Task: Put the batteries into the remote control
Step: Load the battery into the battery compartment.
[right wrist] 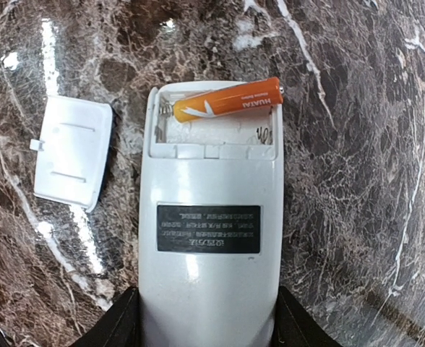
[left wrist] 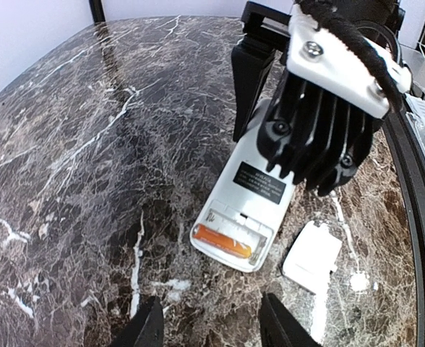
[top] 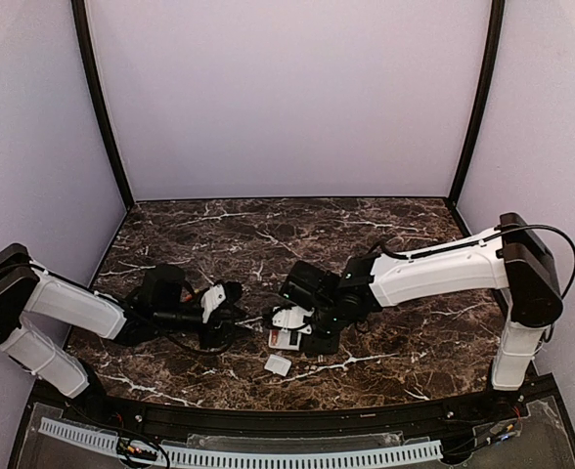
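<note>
The white remote control (right wrist: 209, 289) lies back-up on the marble table, its battery recess open. One orange battery (right wrist: 227, 100) lies in the recess slot nearest the remote's end, slightly askew. No other battery shows. My right gripper (right wrist: 207, 325) is shut on the remote's body, a finger on each long side. In the left wrist view the remote (left wrist: 249, 195) and battery (left wrist: 225, 242) lie just ahead of my left gripper (left wrist: 209, 329), which is open and empty. From above, the left gripper (top: 237, 318) faces the remote (top: 286, 334).
The small white square cover (right wrist: 73, 152) lies flat on the table beside the remote's open end; it also shows in the left wrist view (left wrist: 312, 256) and the top view (top: 278, 364). Purple walls enclose the table (top: 268, 234).
</note>
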Controlling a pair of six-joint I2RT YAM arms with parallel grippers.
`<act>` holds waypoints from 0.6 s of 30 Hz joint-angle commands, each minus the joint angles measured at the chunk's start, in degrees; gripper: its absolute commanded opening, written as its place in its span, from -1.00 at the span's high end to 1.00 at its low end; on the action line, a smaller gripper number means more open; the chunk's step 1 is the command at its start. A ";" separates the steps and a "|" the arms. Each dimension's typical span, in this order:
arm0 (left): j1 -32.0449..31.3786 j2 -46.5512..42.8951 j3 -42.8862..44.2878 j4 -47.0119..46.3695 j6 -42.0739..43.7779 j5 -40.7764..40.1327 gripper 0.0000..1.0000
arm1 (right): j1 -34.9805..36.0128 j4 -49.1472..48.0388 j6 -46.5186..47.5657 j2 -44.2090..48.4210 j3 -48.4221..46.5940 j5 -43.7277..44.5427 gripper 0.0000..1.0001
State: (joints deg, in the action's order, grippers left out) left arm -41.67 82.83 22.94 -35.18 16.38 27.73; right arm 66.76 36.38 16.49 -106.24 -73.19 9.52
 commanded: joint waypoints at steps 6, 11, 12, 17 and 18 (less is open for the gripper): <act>-0.16 1.61 0.55 -2.03 6.31 5.35 0.09 | -0.54 -6.87 2.81 2.00 2.73 -6.29 1.00; -0.09 3.05 2.38 0.09 7.83 7.95 0.15 | -0.63 -7.11 4.19 1.98 3.14 -7.01 1.00; -0.10 3.59 2.64 0.19 7.99 8.70 0.16 | -0.63 -7.10 4.31 2.07 3.17 -7.21 1.00; -0.13 6.39 5.01 0.72 10.02 10.44 0.29 | -0.65 -7.04 4.42 1.79 2.94 -7.36 1.00; -0.11 7.11 5.27 0.72 10.22 10.89 0.31 | -0.64 -7.02 4.40 1.82 2.96 -7.36 1.00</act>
State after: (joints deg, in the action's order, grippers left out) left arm -41.67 88.01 26.22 -36.18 24.03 35.38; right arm 66.28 30.81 20.27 -106.17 -70.83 3.18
